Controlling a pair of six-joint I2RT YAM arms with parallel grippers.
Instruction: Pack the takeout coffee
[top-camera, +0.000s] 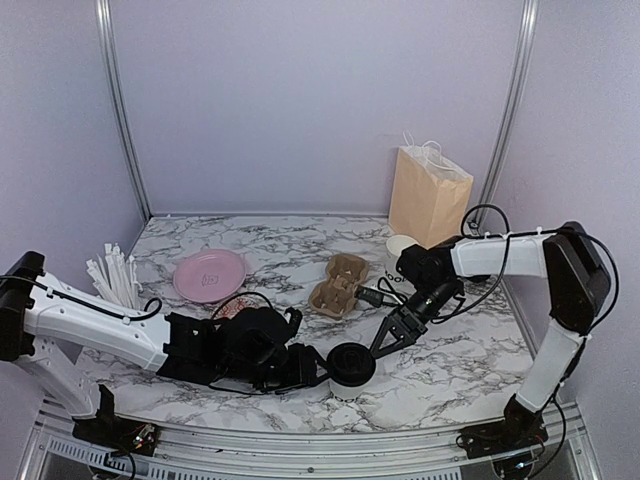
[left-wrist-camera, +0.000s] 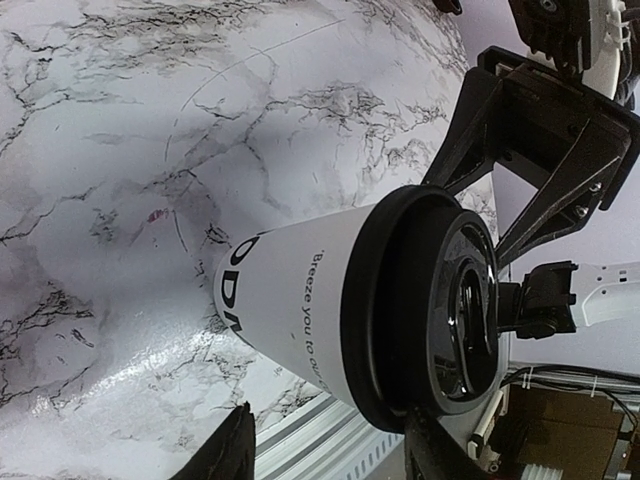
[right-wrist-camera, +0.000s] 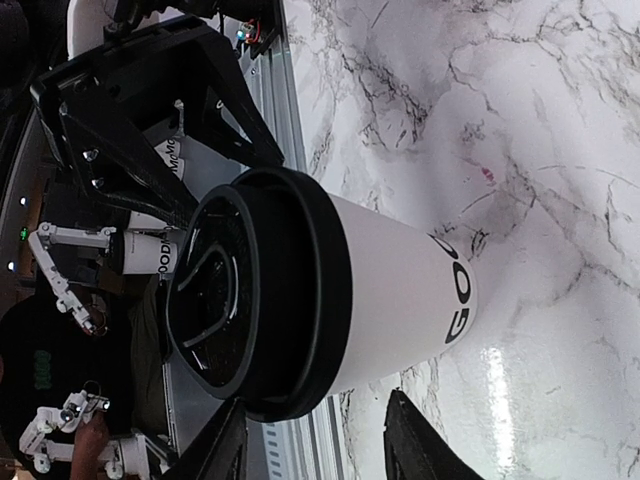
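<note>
One takeout coffee (top-camera: 351, 366) stands upright, long axis vertical, wide end up. It is at 3 o'clock of left gripper (top-camera: 317, 368) and 8 o'clock of right gripper (top-camera: 389, 345). Both sets of jaws are spread and grip nothing.

Brown pulp cup tray (top-camera: 338, 283) just behind and left of the right claw (top-camera: 386, 342), tan paper bag (top-camera: 428, 195) farther behind it, pink plate (top-camera: 209, 274) and what look like white straws (top-camera: 115, 275) well left, marble tabletop (top-camera: 280, 240) beneath.
</note>
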